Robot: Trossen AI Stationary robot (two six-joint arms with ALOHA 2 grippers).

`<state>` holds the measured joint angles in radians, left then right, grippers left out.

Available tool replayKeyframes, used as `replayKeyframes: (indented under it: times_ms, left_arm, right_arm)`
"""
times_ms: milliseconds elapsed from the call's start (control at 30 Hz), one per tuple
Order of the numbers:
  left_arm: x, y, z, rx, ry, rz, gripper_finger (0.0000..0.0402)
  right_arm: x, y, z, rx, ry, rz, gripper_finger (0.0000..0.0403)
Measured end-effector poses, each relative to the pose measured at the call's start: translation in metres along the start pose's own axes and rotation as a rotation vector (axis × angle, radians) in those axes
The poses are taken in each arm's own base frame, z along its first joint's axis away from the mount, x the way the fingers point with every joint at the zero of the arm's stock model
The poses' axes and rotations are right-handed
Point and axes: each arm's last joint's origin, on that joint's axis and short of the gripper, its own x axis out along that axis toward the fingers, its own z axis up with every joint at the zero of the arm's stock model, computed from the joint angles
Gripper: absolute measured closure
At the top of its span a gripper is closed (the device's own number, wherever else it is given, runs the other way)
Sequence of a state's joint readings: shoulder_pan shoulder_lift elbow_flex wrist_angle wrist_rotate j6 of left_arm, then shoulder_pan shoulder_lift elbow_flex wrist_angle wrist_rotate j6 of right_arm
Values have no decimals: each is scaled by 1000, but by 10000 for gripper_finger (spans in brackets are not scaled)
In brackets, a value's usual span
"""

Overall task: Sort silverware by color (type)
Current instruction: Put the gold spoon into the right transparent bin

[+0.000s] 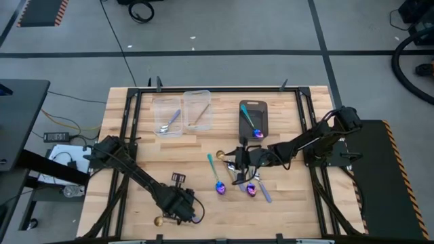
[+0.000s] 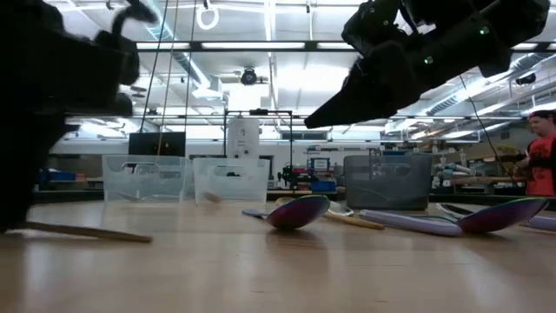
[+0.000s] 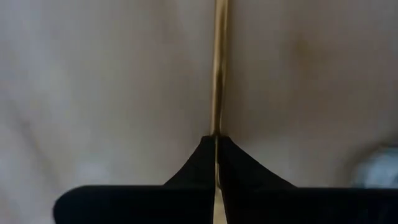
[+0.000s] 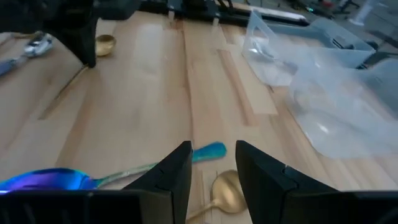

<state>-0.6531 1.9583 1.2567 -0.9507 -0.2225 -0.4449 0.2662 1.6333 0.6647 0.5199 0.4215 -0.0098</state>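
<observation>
Gold spoon [image 1: 161, 219], near front edge of surface [image 1: 135, 169], left of centre: left end effector [image 1: 182, 205] is clamping its handle, fingers [image 3: 205, 158] closed on the thin gold shaft. Bowl is lying on the wood toward the front-left corner; handle is running from bowl back into the end effector, so the long axis is running nearly left-right, at a slant to the arm's own line. The two clear bins [image 1: 183, 112] are sitting near the far edge, well apart from this grasp; judgement: the carry has to go straight across the surface to the far side.

Right end effector [image 1: 237, 161] is hovering over the loose cluster right of centre, fingers [image 4: 177, 171] spread, nothing between them. Second gold spoon [image 4: 224, 190] is lying just beyond its tips, teal-handled iridescent spoon [image 4: 93, 179] beside that.
</observation>
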Motion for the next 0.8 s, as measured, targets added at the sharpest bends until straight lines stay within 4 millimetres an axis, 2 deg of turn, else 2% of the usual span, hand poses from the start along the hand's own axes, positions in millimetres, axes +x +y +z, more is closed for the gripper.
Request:
replayKeyframes:
  times_ms: [500, 800]
  left_arm:
    - [2, 24, 0, 33, -36, 164, 393]
    - [-14, 54, -22, -109, -195, 196, 393]
  right_arm:
    - [-8, 15, -1, -26, -1, -56, 269]
    - [-8, 15, 0, -14, -10, -77, 269]
